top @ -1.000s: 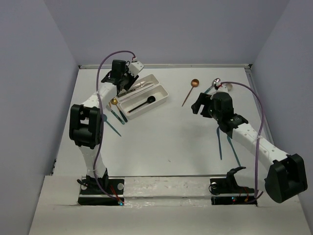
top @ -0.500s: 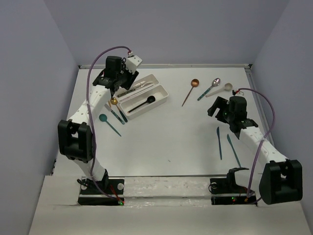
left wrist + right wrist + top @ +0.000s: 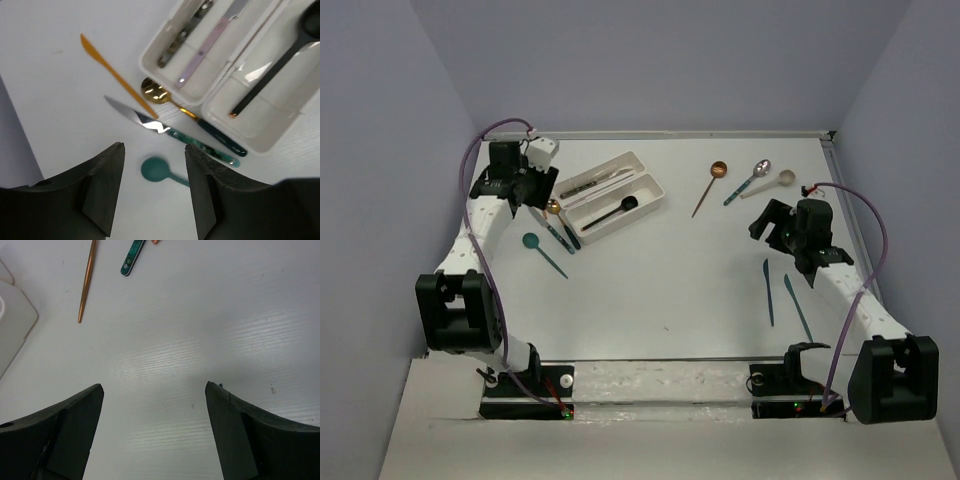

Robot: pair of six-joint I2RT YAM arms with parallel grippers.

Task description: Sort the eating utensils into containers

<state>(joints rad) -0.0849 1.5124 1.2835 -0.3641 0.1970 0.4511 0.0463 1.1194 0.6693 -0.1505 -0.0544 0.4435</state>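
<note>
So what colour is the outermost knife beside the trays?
The knife is solid orange; the left wrist view shows it best.

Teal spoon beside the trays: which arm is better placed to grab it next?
Left, probably. The left gripper hangs open and empty close to the teal spoon, which shows between its fingers in the wrist view. The right gripper is far across the table.

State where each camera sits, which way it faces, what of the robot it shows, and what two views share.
Top: fixed above and behind, looking down over the table; left arm and right arm show.
Left wrist: on the left arm, looking down between the open left fingers at the trays.
Right wrist: on the right arm, looking down between the open right fingers at the table and a copper spoon.
Shared: top and left wrist both show the trays.
</note>
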